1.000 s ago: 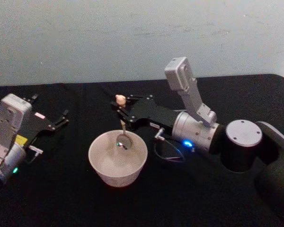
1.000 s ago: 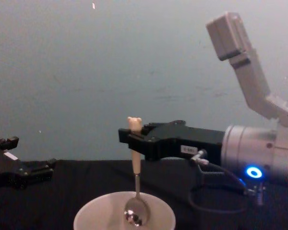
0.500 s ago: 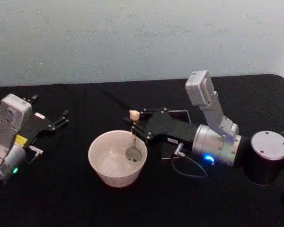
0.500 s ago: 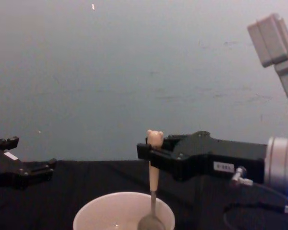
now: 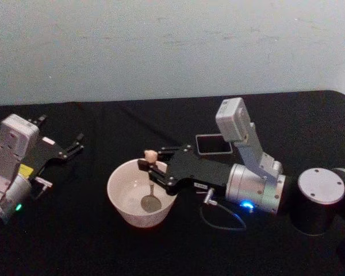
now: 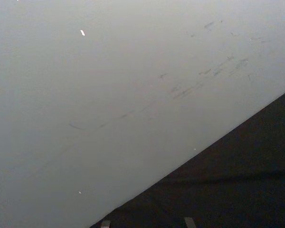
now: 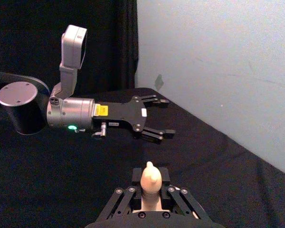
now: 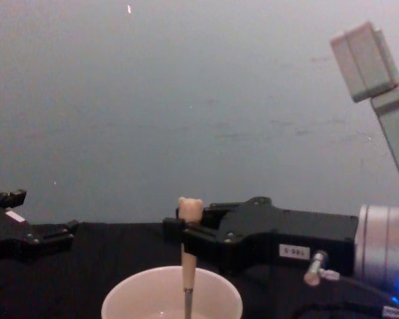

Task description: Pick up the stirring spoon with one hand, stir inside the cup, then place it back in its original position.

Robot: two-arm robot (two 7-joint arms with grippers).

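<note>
The stirring spoon (image 5: 150, 201) stands upright in the cream-white cup (image 5: 131, 215), its bowl low inside and its bear head above the rim. My right gripper (image 5: 151, 170) is shut on the beige handle just under the bear head, reaching over the cup from the right. In the chest view the spoon (image 8: 188, 266) drops from the right gripper (image 8: 185, 234) into the cup (image 8: 136, 302). The right wrist view has the bear head (image 7: 148, 177) between my own fingers. The dark grey holder (image 5: 214, 144) stands behind the right arm. My left gripper (image 5: 75, 144) rests open at the far left.
A black cloth covers the table (image 5: 75, 241), with a pale wall behind it. A cable loop (image 5: 221, 215) hangs under the right wrist. The left gripper (image 7: 156, 119) shows with spread fingers in the right wrist view.
My right gripper has carried the spoon from the cup's right side toward its middle and nearer me. The holder behind the arm is now uncovered. The left arm has not moved.
</note>
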